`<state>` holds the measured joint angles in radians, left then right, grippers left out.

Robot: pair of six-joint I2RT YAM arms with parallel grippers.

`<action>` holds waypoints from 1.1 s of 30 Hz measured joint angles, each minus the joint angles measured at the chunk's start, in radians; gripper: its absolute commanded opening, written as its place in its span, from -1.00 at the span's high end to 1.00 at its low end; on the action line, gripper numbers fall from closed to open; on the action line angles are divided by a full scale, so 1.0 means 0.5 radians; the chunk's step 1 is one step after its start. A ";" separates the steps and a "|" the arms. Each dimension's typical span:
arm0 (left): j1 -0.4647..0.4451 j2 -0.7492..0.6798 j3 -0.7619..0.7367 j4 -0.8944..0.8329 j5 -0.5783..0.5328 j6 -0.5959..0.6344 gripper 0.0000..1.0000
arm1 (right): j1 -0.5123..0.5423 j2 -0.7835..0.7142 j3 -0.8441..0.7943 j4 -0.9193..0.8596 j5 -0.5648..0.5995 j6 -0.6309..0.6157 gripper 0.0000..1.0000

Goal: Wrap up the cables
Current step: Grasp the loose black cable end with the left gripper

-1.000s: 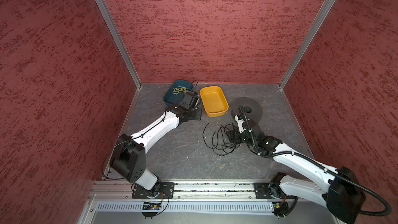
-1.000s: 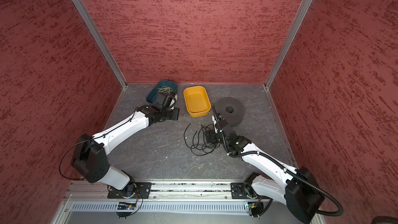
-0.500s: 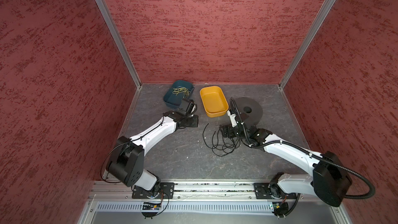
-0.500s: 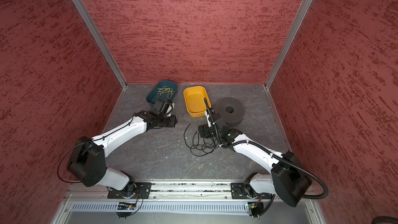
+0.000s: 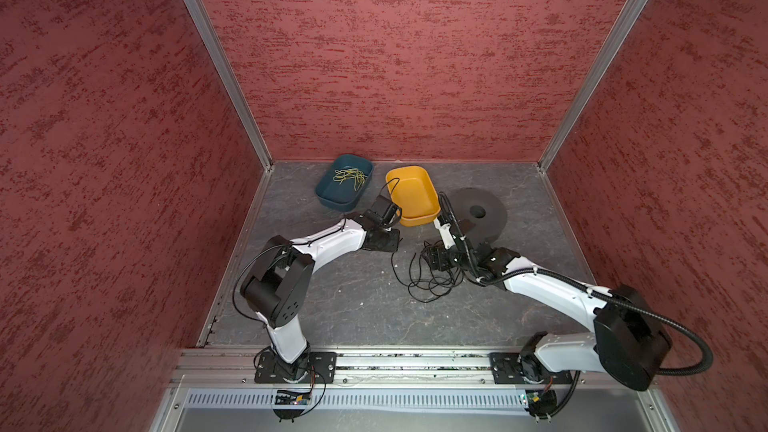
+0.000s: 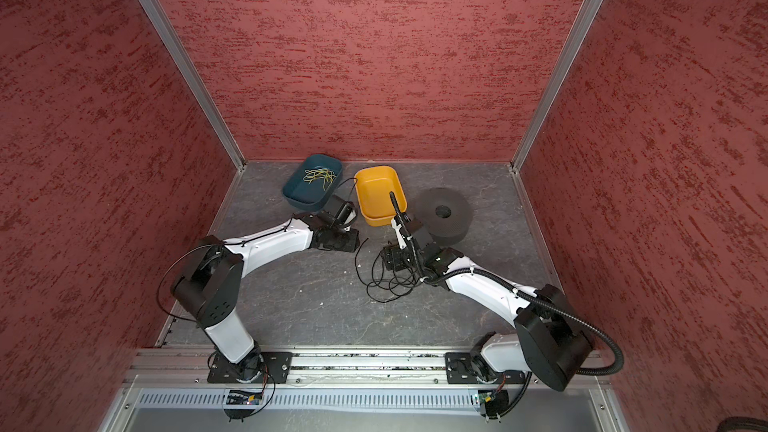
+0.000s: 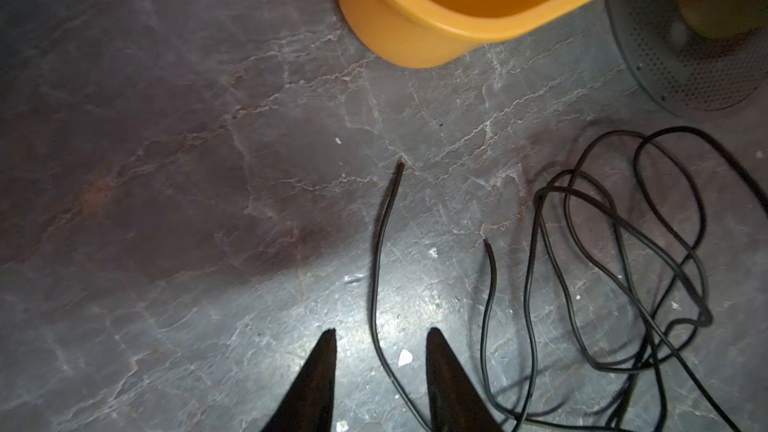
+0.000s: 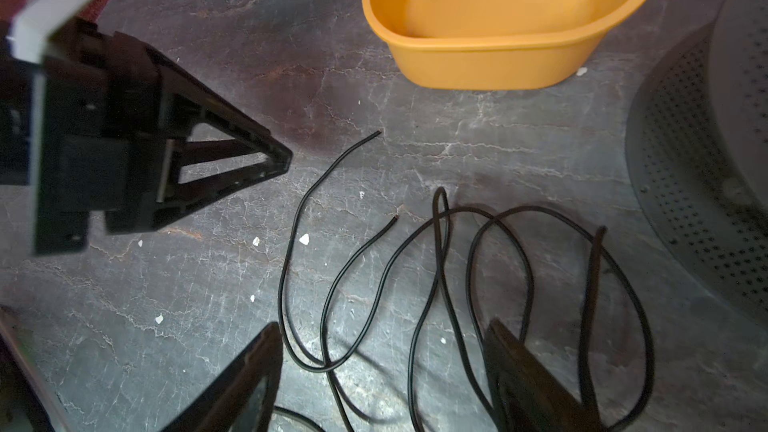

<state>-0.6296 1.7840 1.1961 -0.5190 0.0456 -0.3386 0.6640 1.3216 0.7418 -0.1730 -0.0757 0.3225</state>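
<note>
The cables point(image 5: 430, 282) lie loose on the bench point(image 5: 332, 305), one end running between the left tool's point(image 7: 381, 331) slightly parted tips, loops under the right tool's point(image 8: 383, 324) wide-spread, empty ones.

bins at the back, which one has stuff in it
The blue bin: it holds yellow-green strands, while the yellow bin beside it is empty.

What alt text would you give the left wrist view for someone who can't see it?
The left gripper hangs open over the grey floor, one loose end of the black cables seen between its fingertips. The rest is tangled beside it, with a yellow tub and a dark perforated spool beyond.
</note>
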 measured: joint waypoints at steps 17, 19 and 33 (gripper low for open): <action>-0.050 0.343 0.243 -0.108 -0.214 0.118 0.42 | 0.000 -0.172 -0.131 -0.008 0.026 0.030 -0.54; -0.050 0.381 0.258 -0.101 -0.215 0.126 0.43 | 0.000 -0.172 -0.137 -0.008 0.026 0.031 -0.53; -0.043 0.453 0.323 -0.085 -0.231 0.163 0.85 | 0.000 -0.220 -0.159 -0.014 0.040 0.041 -0.53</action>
<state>-0.6510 2.0106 1.3579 -0.5617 -0.0700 -0.2569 0.6640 1.2118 0.6624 -0.1802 -0.0559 0.3431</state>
